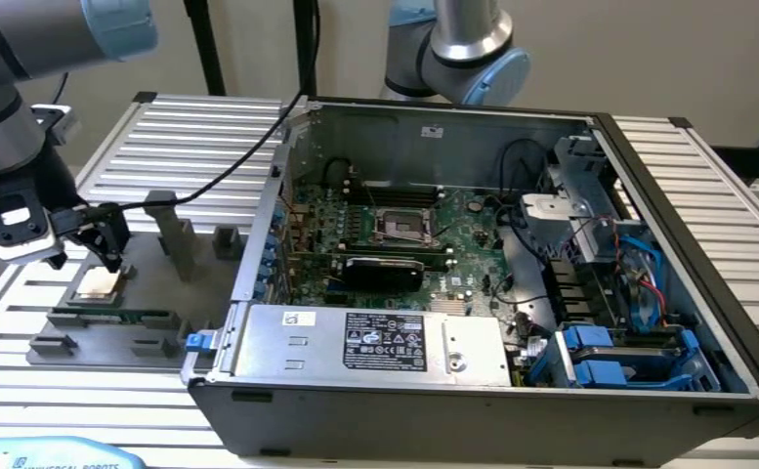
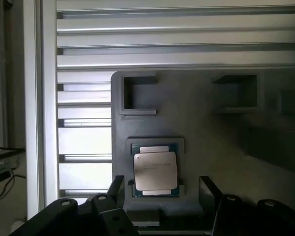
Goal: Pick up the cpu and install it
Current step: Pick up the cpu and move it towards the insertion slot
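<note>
The cpu is seated in the fixture plate, just under the gripper; the computer case is placed right beside it.

"UNIVERSAL ROBOTS" on blue cap, black label unreadable

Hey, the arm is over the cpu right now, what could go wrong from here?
The open pincer hangs over the cpu, which sits snug in the grey fixture pocket. A descent off centre could land a finger on the pocket rim or the chip. The black cable running from the arm past the case corner might snag.
</note>
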Robot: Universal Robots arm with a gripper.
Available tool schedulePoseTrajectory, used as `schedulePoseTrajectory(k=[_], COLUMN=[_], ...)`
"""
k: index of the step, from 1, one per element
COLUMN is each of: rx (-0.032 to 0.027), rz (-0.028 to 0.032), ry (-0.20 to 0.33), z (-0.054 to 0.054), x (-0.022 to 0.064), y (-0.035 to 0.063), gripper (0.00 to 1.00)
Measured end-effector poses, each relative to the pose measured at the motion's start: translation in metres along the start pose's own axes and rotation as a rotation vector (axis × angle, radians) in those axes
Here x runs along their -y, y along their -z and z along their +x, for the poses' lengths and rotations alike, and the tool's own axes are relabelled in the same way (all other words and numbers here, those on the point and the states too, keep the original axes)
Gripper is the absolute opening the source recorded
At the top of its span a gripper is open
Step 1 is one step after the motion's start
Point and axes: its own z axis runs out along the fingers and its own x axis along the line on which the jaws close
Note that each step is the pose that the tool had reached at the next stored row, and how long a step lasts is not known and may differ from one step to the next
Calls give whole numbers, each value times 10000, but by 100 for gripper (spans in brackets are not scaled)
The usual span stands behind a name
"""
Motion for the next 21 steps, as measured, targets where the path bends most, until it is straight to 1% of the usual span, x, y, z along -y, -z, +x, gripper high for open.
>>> schedulePoseTrajectory(k=[16, 21], rx=[24, 23], rz=[2, 1], ry=[142, 159], z=[31, 39], x=[-35, -42], y=[-294, -354], gripper=[71, 71])
